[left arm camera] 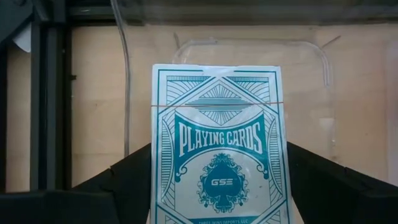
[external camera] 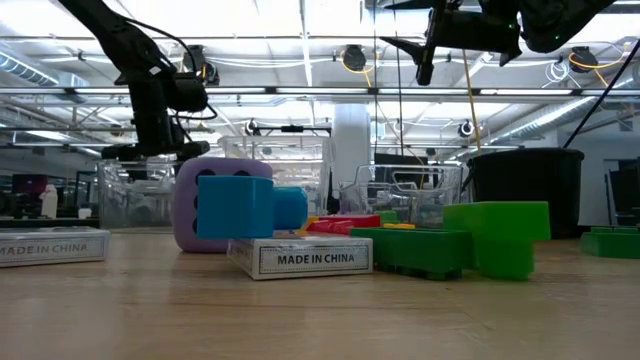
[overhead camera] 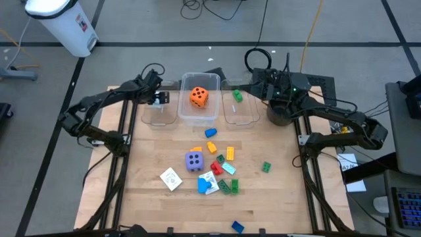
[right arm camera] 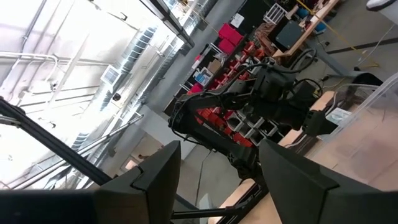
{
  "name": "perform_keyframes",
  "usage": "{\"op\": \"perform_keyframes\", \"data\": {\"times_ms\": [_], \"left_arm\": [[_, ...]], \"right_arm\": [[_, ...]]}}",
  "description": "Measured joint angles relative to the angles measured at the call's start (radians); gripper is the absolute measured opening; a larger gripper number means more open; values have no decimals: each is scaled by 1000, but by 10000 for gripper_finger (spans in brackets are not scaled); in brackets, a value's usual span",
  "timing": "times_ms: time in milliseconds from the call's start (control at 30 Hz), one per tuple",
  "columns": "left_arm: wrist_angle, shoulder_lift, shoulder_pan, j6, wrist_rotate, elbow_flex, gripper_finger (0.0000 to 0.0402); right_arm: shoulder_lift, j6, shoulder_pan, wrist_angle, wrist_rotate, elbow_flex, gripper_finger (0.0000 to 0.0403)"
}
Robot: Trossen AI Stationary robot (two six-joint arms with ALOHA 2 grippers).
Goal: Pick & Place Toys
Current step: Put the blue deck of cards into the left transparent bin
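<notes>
Teal-printed card deck [left arm camera: 217,143] is standing upright between the left fingers [left arm camera: 124,180], which are holding it directly above the far-left clear bin [overhead camera: 158,113]; the right fingers [right arm camera: 155,168] are standing apart, empty.

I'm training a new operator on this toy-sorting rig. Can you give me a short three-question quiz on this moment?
1. True or false: the left tool holds a pack of playing cards over the left clear bin.
2. Which toy lies in the middle bin? A) purple die B) orange die C) blue brick
3. Fill in: the right tool is ____ and holds nothing.

Key: 1 true; 2 B, the orange die; 3 open.
</notes>
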Motion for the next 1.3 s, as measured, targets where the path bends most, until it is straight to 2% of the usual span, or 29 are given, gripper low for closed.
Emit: {"op": "perform_keyframes", "data": {"times_ms": [300, 667, 1300], "left_arm": [[63, 0, -4, -36, 12, 0, 310], [110, 3, -58, -65, -9, 0, 302], [177, 146, -137, -94, -13, 14, 300]], "right_arm": [[0, 0, 0, 0, 0, 0, 210], [0, 0, 0, 0, 0, 0, 210], [0, 0, 0, -15, 0, 0, 210]]}}
